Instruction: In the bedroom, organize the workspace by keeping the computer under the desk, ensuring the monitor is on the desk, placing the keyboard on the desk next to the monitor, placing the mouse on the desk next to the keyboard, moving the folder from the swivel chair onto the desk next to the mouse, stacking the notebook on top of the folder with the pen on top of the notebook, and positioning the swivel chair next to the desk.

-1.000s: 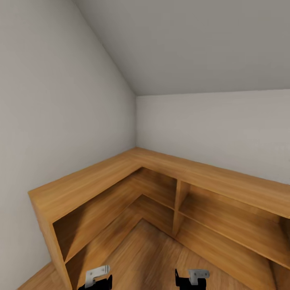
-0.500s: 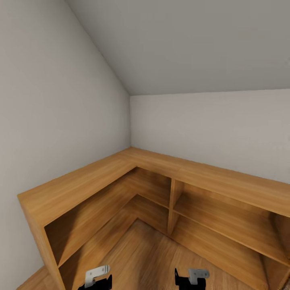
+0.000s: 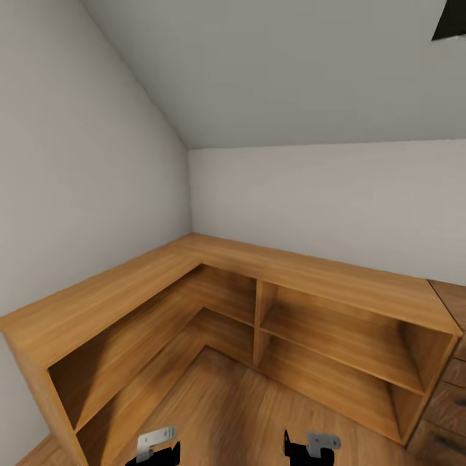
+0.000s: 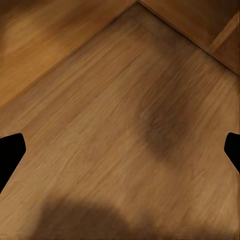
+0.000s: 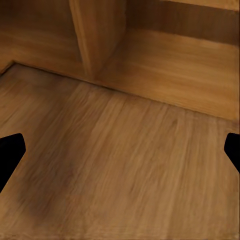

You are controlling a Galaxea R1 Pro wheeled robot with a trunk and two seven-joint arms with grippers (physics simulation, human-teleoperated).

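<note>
Black tips of the left tool [image 4: 120,150] and right tool [image 5: 120,150] stand spread wide, grasping nothing, above the wooden plank floor [image 3: 239,414]. At twelve o'clock sits a low L-shaped wooden shelf unit [image 3: 272,272] against grey walls. No task item is in sight, so handling stays unjudged.

The L-shaped shelf unit [image 3: 304,275] is warm honey-brown wood with fine straight grain, darker in its open compartments. The floor [image 3: 239,414] is the same orange-brown plank pattern — mottled with soft dark shadow patches in the left wrist view. The walls [image 3: 323,200] are plain pale grey, and the sloped ceiling [image 3: 278,71] is a slightly darker flat grey. The left gripper [image 3: 155,446] and right gripper [image 3: 310,446] are black with light grey metal brackets — their fingertips [image 4: 10,152] are solid black.
</note>
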